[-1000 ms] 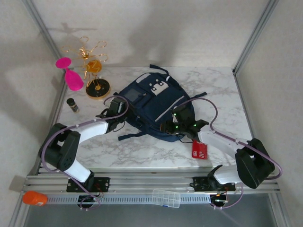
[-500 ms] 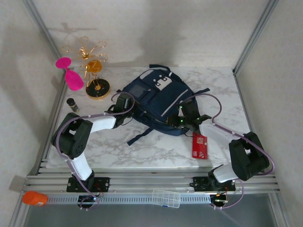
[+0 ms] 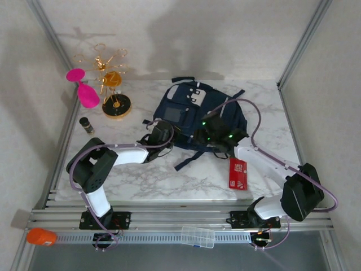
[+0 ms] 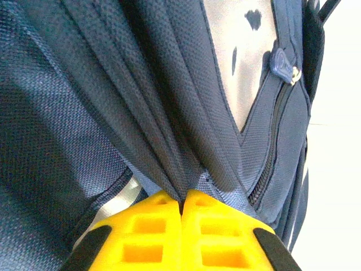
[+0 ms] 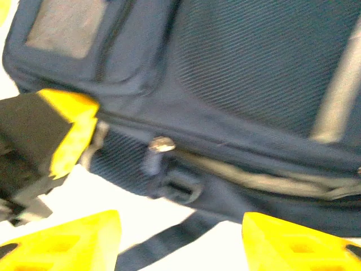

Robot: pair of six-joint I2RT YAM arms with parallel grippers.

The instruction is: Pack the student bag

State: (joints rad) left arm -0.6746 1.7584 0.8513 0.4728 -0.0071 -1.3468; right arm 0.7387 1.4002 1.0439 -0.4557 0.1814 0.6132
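Note:
The student bag (image 3: 194, 104), navy with a white buckle patch and a grey panel, lies at the middle of the marble table. My left gripper (image 3: 162, 134) is at the bag's near left edge. In the left wrist view the left gripper (image 4: 183, 199) is shut, its yellow fingers (image 4: 146, 231) pinching a fold of the bag's fabric (image 4: 169, 113). My right gripper (image 3: 213, 135) hovers over the bag's near edge. The right wrist view has my right gripper (image 5: 180, 245) open, with a zipper pull (image 5: 161, 145) and a dark strap (image 5: 163, 243) in front of it.
A red card (image 3: 238, 173) lies on the table right of the bag's near corner. A gold wire stand (image 3: 114, 84), a pink object (image 3: 86, 91) and a small dark bottle (image 3: 86, 125) stand at the far left. A clear box (image 3: 197, 236) rests on the front rail.
The bag has slid right and away and turned, dragged by my shut left gripper. My right gripper has stayed over the bag's near edge.

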